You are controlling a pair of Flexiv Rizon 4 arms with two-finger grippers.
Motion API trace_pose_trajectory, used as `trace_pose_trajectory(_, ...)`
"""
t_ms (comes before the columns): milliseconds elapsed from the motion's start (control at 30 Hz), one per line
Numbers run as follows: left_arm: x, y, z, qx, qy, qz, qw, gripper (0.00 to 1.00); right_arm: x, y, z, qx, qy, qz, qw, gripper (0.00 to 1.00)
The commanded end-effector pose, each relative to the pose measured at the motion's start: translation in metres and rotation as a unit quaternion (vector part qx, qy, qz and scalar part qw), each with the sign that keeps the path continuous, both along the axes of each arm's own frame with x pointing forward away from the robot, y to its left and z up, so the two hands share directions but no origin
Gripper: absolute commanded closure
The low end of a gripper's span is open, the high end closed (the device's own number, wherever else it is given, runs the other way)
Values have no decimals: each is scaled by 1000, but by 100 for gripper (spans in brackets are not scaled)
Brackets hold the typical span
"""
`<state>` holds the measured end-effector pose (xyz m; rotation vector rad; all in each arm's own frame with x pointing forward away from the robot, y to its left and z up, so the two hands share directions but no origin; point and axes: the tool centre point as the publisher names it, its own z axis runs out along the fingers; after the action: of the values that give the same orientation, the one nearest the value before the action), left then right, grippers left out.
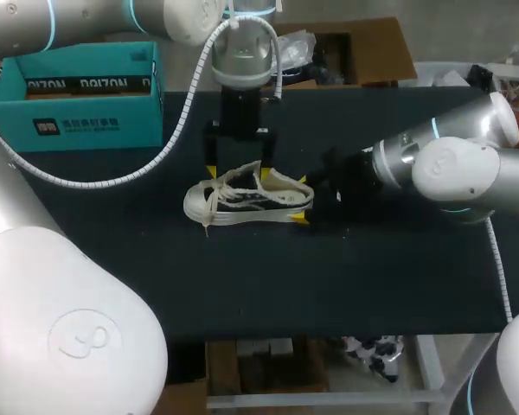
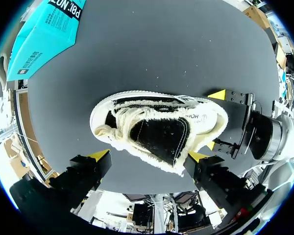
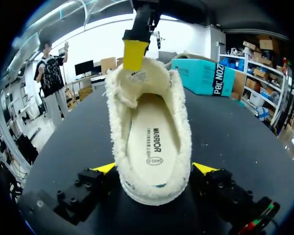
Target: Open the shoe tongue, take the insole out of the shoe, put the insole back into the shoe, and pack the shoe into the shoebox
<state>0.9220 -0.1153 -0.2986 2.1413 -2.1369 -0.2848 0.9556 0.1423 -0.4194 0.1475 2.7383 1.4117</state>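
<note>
Sneaker (image 1: 246, 199): upright on its sole, mid-desk, insole (image 3: 152, 137) inside.
Right pincer (image 3: 154, 169): pinching the heel from both sides.
Left pincer (image 2: 149, 155): spread above the tongue (image 2: 161, 139).
Desk (image 1: 329, 277): black, matte.
Shoebox (image 1: 78, 95): teal, far left corner, well apart.

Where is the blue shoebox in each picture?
Head view: the shoebox stands at the table's far left corner, away from the shoe.
Left wrist view: the shoebox lies out past the shoe's toe end.
Right wrist view: the shoebox is beyond the shoe, off to one side.
Shared landmark: the shoe.
</note>
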Motion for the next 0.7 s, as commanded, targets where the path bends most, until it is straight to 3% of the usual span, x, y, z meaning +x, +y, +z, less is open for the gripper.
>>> trace_pose_trajectory(33, -2, -2, -1, 2, -4, -7, 1000, 0, 2, 3, -2, 3, -3, 1, 1000, 0)
trace_pose_trajectory(100, -4, -4, 0, 3, -10, -12, 1000, 0, 3, 5, -3, 4, -4, 2, 1000, 0)
trace_pose_trajectory(133, -4, -5, 1, 5, -13, -13, 1000, 0, 3, 5, -3, 4, -5, 3, 1000, 7)
trace_pose_trajectory(167, -5, -7, 1, 9, -19, -14, 1000, 0, 3, 5, -4, 5, -5, 3, 1000, 62)
trace_pose_trajectory(200, -5, -8, 2, 13, -23, -15, 1000, 0, 3, 6, -5, 6, -6, 3, 1000, 96)
trace_pose_trajectory(233, -4, -10, 2, 15, -24, -15, 1000, 0, 3, 6, -5, 6, -6, 4, 1000, 100)
trace_pose_trajectory(567, 2, -19, -3, 66, -26, 8, 997, 2, 5, 7, -7, 3, -8, 3, 1000, 100)
trace_pose_trajectory(633, 3, -20, -5, 73, -30, 10, 997, 25, 5, 7, -7, 3, -8, 3, 1000, 100)
trace_pose_trajectory(700, 4, -21, -7, 81, -32, 14, 996, 33, 5, 7, -8, 4, -9, 4, 1000, 100)
